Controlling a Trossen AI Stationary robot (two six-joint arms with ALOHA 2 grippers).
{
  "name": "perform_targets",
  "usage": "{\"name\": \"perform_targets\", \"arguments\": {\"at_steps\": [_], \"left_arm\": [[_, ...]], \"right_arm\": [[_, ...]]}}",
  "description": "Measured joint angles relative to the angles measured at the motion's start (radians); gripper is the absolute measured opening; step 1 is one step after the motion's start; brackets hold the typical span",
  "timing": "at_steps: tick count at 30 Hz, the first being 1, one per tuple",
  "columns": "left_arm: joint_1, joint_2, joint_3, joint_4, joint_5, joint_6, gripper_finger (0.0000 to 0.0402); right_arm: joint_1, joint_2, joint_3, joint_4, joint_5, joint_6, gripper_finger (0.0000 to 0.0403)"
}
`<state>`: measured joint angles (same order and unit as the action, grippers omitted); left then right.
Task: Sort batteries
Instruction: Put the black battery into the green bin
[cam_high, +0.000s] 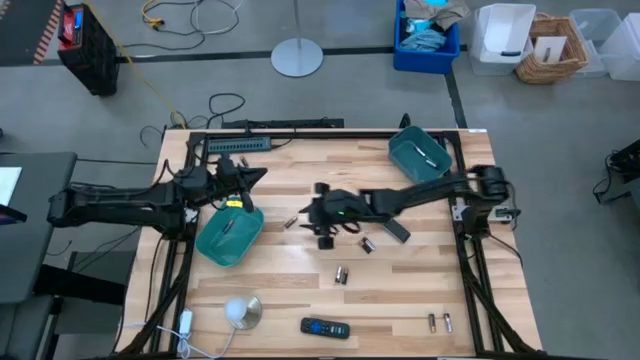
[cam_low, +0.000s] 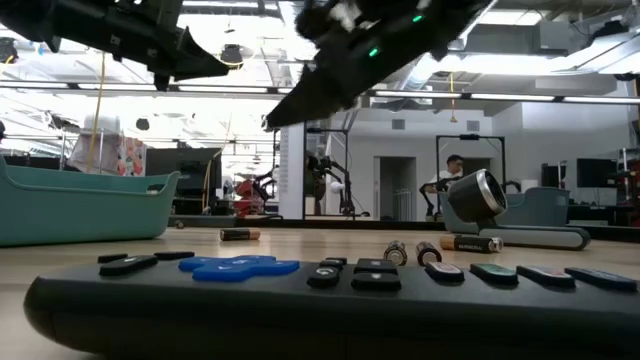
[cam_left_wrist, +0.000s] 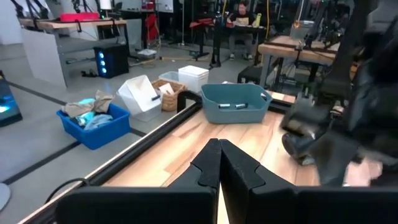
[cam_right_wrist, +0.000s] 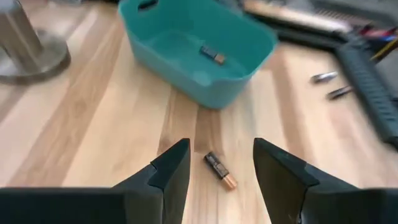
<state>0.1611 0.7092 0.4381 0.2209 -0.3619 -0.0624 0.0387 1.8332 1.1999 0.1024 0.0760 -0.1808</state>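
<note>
The right gripper (cam_right_wrist: 216, 167) hovers partly open, empty, over a copper-tipped battery (cam_right_wrist: 220, 170) near the teal bin (cam_right_wrist: 252, 46); the left gripper (cam_left_wrist: 219, 163) is shut, apparently empty.

Left tool (cam_left_wrist: 219, 163) shut, right tool (cam_right_wrist: 216, 163) open

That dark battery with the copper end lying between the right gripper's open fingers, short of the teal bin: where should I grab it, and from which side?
Grip the dark copper-tipped battery around its middle, coming straight down from above. It lies flat on the bare wooden table, slanted across the gap of the open right gripper, so I'd probably turn the wrist first until the fingers close across its round sides, not its ends.
</note>
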Motion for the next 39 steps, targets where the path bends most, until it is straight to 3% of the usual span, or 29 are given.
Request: {"name": "perform_targets", "arguments": {"at_steps": [7,18,32,39], "left_arm": [[-0.006,-0.07,0.0,-0.053,-0.005,0.013,0.0],[-0.004,-0.13,0.0,-0.105,-0.021,0.016,0.0],[-0.004,-0.127,0.0,-0.111,-0.021,0.024,0.0],[-0.004,-0.127,0.0,-0.11,-0.021,0.024,0.0]], "right_arm": [[-0.046,0.186,0.199,-0.163,-0.133,-0.094,0.0191],[-0.081,0.357,0.399,-0.334,-0.147,-0.158,0.0191],[-0.122,0.477,0.482,-0.398,-0.167,-0.166,0.019],[-0.119,0.477,0.482,-0.435,-0.164,-0.152,0.0155]]}}
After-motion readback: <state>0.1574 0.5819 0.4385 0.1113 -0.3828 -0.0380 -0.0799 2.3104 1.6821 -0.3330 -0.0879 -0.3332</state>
